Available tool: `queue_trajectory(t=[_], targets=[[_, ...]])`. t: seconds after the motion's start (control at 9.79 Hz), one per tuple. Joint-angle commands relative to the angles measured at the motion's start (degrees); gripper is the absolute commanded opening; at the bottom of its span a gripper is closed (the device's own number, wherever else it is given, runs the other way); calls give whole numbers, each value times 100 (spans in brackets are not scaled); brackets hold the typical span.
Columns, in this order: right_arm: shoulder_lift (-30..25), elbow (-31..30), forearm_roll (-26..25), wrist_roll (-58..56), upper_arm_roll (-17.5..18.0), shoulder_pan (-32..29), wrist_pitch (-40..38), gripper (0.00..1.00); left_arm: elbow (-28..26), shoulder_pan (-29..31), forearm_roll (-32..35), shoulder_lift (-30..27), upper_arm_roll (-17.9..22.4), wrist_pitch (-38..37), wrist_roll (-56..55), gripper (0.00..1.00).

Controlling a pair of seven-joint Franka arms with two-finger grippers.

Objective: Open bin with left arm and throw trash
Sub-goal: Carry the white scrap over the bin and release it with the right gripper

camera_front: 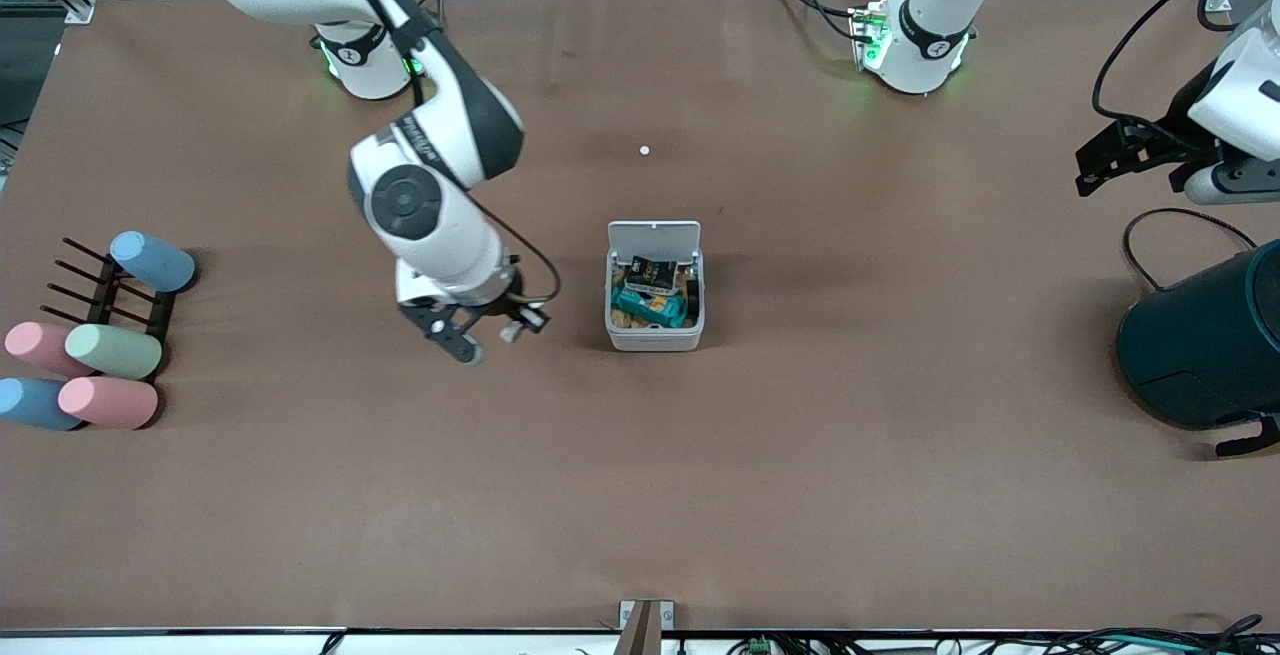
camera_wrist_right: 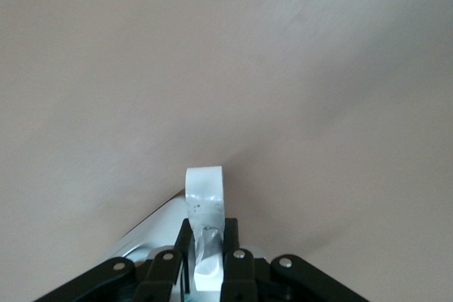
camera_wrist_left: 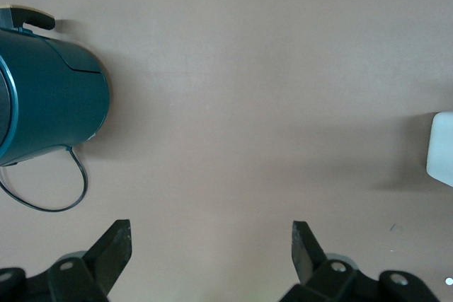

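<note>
The bin (camera_front: pixel 654 287) sits mid-table with its flat lid (camera_front: pixel 654 235) flipped up and open, and the front view is the only one that looks inside it: a black snack packet (camera_front: pixel 653 272) with a white edge lies on top of a teal packet (camera_front: pixel 650 307), with a bit of the black tape ring (camera_front: pixel 692 292) at the wall toward the left arm's end. The right gripper (camera_front: pixel 487 339) hangs over the table just beside the bin, toward the right arm's end. From the front you only get a small white bit at its tips, but the right wrist view shows it properly: the fingers (camera_wrist_right: pixel 236 263) are pinched tight on a little white wrapper piece (camera_wrist_right: pixel 205 203) that sticks out past them, with bare brown table (camera_wrist_right: pixel 226 68) below. The left gripper (camera_front: pixel 1135 160) is parked up over the table at the left arm's end, well apart from the bin, waiting. Its wrist view shows the jaws spread wide with nothing between them, plus a corner of the white bin (camera_wrist_left: pixel 440 148) and the big dark teal round container (camera_wrist_left: pixel 49 97) with its thin black cable (camera_wrist_left: pixel 71 189). At the right arm's end there's a dark rack (camera_front: pixel 110 295) with pastel cylinders (camera_front: pixel 113 351) lying on and around it, well clear of the bin. A tiny white speck (camera_front: pixel 644 150) lies on the table farther from the front camera than the bin.
</note>
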Motion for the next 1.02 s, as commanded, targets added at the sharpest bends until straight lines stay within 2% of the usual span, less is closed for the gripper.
queue_trajectory(t=[0.0,0.51,0.61,0.72,0.82,0.92], targets=[[607,810,13,625,-16,465,-10,0,108,-118,17,-1,172,-25,100,100],[714,892,48,689,-16,1082,-45,0,398,-12,-114,245,190,-69,119,100],[758,866,48,715,-16,1205,-37,1,398,-4,-114,245,190,-69,126,100],[819,866,48,716,-16,1232,-19,7,398,5,-114,245,190,-69,153,100],[855,866,48,707,-16,1215,-19,32,398,5,-114,245,190,-69,144,100],[872,866,40,663,-25,1224,-45,73,398,5,-123,254,190,-69,135,100]])
